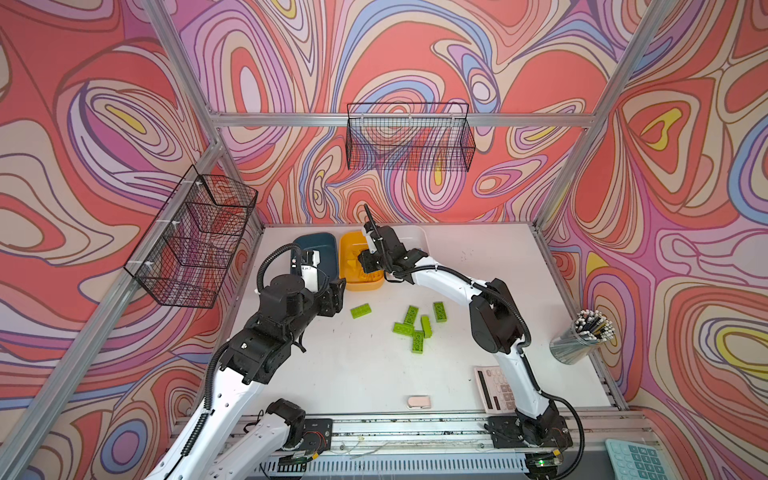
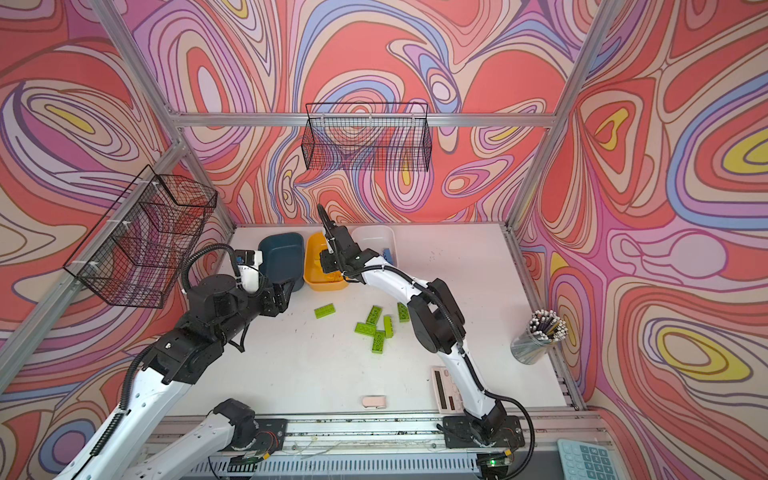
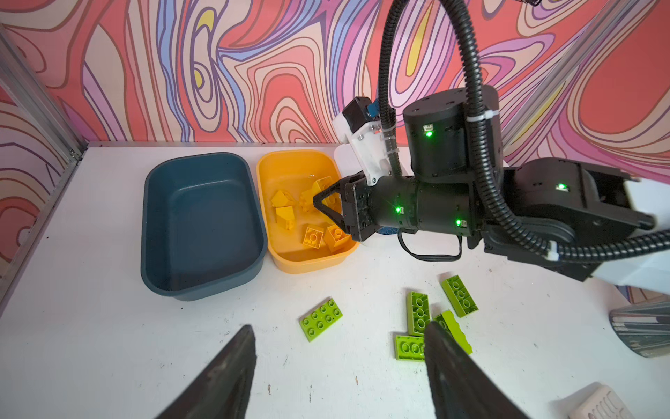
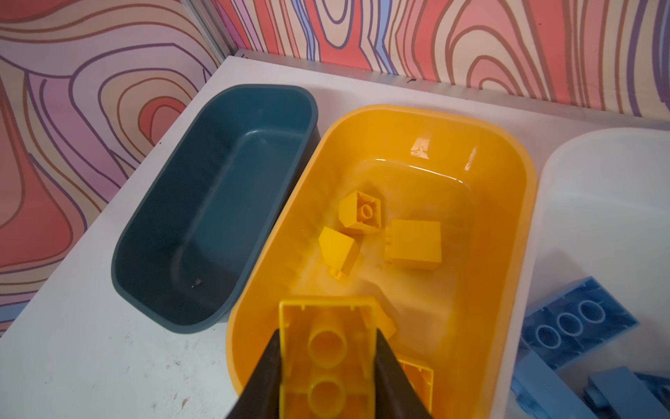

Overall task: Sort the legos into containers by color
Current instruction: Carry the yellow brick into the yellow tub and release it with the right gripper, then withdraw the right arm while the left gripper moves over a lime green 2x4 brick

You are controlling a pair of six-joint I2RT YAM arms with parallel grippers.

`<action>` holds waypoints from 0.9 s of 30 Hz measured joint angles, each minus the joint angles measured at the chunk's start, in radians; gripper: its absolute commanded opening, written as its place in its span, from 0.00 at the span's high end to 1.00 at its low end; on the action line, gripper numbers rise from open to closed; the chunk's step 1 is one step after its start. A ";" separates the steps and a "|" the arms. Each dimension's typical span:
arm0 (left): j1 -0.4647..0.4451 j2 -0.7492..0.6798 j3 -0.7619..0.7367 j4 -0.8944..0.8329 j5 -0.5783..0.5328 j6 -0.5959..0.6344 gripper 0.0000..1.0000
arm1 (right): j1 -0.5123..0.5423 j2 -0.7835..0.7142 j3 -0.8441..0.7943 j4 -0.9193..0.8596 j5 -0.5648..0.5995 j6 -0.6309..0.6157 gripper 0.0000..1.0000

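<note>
Spotted the right hand (image 4: pixel 326 333) pinched shut on a chunky yellow plastic brick (image 4: pixel 326 315), hollow underside facing the wrist camera, hanging right over the yellow-orange rounded-rectangular plastic tub (image 4: pixel 500 217). Counting a handful of loose yellow bricks (image 4: pixel 413 243) lying in that tub too, a couple of them sloped pieces.

Found the left hand (image 3: pixel 340 326) spread wide with nothing between its fingers, hovering above the white worktop (image 1: pixel 353 374) just in front of the dark teal rounded-rectangular plastic tub (image 3: pixel 203 217). Seeing only bare floor inside that one.

Lined up snug along the back wall, left to right in both top views: teal, yellow-orange, then a white rounded-rectangular plastic tub (image 4: pixel 598 163). Noticed several blue studded bricks (image 4: pixel 576 323) sitting in the white one.

Still out on the worktop, counting six lime green studded bricks. Got a lone green brick (image 1: pixel 360 311) nearest the left hand, well apart from the others. Got a loose cluster of five green bricks (image 1: pixel 417 341) closer to the right arm, some touching, one tipped on its side.

Also noticed a pink calculator (image 1: pixel 496 390) near the front edge, partly hidden under the right arm.
</note>
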 measured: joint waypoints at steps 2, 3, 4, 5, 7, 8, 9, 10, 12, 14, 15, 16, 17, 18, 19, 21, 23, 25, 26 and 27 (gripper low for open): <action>0.000 0.006 0.003 -0.002 0.000 0.000 0.26 | -0.010 0.005 0.016 0.006 -0.013 0.007 0.67; 0.000 0.010 0.005 -0.002 0.001 0.000 0.27 | -0.014 0.006 0.023 0.011 -0.017 0.009 0.64; 0.000 0.017 0.008 -0.002 0.002 -0.002 0.26 | -0.017 0.010 0.031 0.014 -0.022 0.012 0.59; 0.000 0.023 0.008 -0.003 0.003 -0.003 0.27 | -0.019 0.011 0.037 0.018 -0.026 0.015 0.52; 0.000 0.037 0.008 -0.004 0.007 -0.004 0.26 | -0.022 0.016 0.051 0.019 -0.036 0.021 0.40; 0.000 0.045 0.008 -0.005 0.010 -0.004 0.26 | -0.023 0.021 0.061 0.019 -0.043 0.018 0.35; 0.000 0.052 0.009 -0.006 0.013 -0.004 0.27 | -0.025 0.023 0.067 0.019 -0.048 0.023 0.32; 0.000 0.061 0.009 -0.006 0.018 -0.005 0.26 | -0.026 0.024 0.071 0.019 -0.054 0.025 0.30; 0.000 0.075 0.009 -0.007 0.019 -0.006 0.26 | -0.029 0.025 0.076 0.019 -0.065 0.026 0.28; 0.000 0.085 0.009 -0.010 0.019 -0.006 0.26 | -0.034 0.025 0.077 0.020 -0.072 0.026 0.27; 0.000 0.090 0.009 -0.010 0.019 -0.006 0.24 | -0.038 0.025 0.077 0.019 -0.076 0.026 0.27; 0.000 0.096 0.009 -0.011 0.019 -0.006 0.24 | -0.042 0.024 0.076 0.020 -0.080 0.026 0.26; 0.000 0.103 0.009 -0.011 0.020 -0.006 0.24 | -0.046 0.023 0.073 0.022 -0.082 0.026 0.26; 0.000 0.114 0.011 -0.013 0.022 -0.006 0.24 | -0.051 0.016 0.061 0.028 -0.084 0.026 0.26; 0.000 0.135 0.019 -0.023 0.022 -0.006 0.24 | -0.057 0.003 0.037 0.036 -0.087 0.028 0.26; 0.000 0.188 0.045 -0.044 0.022 -0.006 0.24 | -0.067 -0.041 -0.028 0.050 -0.090 0.030 0.26; 0.000 0.250 0.071 -0.060 0.021 -0.006 0.24 | -0.076 -0.107 -0.111 0.060 -0.090 0.033 0.25; 0.000 0.303 0.083 -0.074 0.021 -0.006 0.24 | -0.084 -0.201 -0.212 0.077 -0.090 0.036 0.26; 0.000 0.320 0.084 -0.080 0.019 -0.005 0.24 | -0.088 -0.246 -0.256 0.085 -0.090 0.038 0.26; 0.000 0.335 0.084 -0.090 0.018 -0.004 0.24 | -0.092 -0.305 -0.309 0.101 -0.089 0.044 0.26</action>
